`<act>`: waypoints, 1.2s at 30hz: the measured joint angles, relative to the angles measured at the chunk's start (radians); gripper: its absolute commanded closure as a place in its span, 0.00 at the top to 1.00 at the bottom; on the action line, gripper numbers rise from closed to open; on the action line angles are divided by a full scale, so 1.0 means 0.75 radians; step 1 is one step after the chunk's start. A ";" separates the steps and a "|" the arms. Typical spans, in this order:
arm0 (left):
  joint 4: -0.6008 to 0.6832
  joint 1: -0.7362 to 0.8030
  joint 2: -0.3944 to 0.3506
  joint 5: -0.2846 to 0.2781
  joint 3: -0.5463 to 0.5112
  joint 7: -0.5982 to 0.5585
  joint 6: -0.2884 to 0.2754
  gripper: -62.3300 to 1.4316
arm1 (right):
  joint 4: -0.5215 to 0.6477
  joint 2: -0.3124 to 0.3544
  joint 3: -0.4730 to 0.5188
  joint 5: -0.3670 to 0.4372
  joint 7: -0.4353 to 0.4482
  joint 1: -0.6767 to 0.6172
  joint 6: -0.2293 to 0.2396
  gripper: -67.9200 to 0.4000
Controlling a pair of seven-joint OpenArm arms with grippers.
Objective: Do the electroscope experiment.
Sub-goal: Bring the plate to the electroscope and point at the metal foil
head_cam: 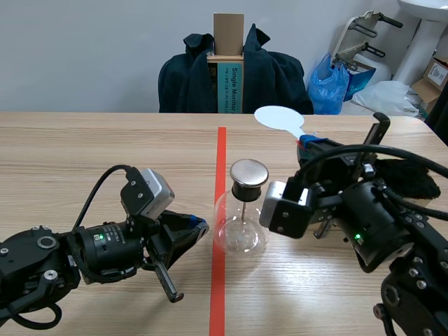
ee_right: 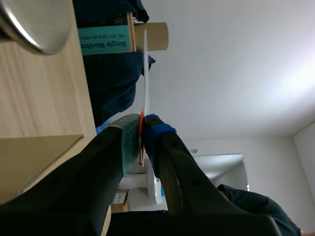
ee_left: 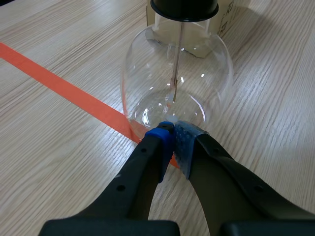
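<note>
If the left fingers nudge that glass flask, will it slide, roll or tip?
Probably slides: the glass flask looks smooth on a small base. Its round body and metal cap may make it tip. Clear glass, likely fragile.

Clear round glass flask [head_cam: 240, 231]: black stopper [head_cam: 246, 190], silver cap [head_cam: 249, 173].
White round flat paddle [head_cam: 278, 117]: red-orange handle [ee_right: 141, 120].

A wooden table [head_cam: 105, 140] bears a glass electroscope flask [head_cam: 241, 227] on the tape line [head_cam: 221, 150], and what may be black fur [head_cam: 420, 183].

Dark lettering "Single Monitor" running lengthwise along the teal box [head_cam: 229, 87], the rest unreadable.
</note>
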 measured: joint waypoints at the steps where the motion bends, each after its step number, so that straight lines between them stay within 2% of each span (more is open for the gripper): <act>1: 0.000 0.000 0.000 0.000 0.000 0.000 0.000 0.05 | 0.000 0.005 0.000 0.000 0.008 -0.011 0.000 0.02; 16: 0.000 0.000 0.000 0.000 0.000 0.000 0.000 0.05 | 0.000 0.028 0.000 0.000 0.014 -0.035 0.001 0.02; 28: 0.000 0.000 0.000 0.000 0.000 0.000 0.000 0.05 | 0.000 0.028 0.000 -0.001 0.260 -0.035 0.001 0.02; 32: 0.000 0.000 0.000 -0.001 0.000 0.000 0.000 0.05 | 0.000 0.032 0.000 -0.048 0.334 -0.037 0.001 0.02; 36: 0.000 0.000 0.000 -0.002 0.000 0.000 0.000 0.05 | 0.000 0.033 0.000 -0.060 0.340 -0.050 0.000 0.02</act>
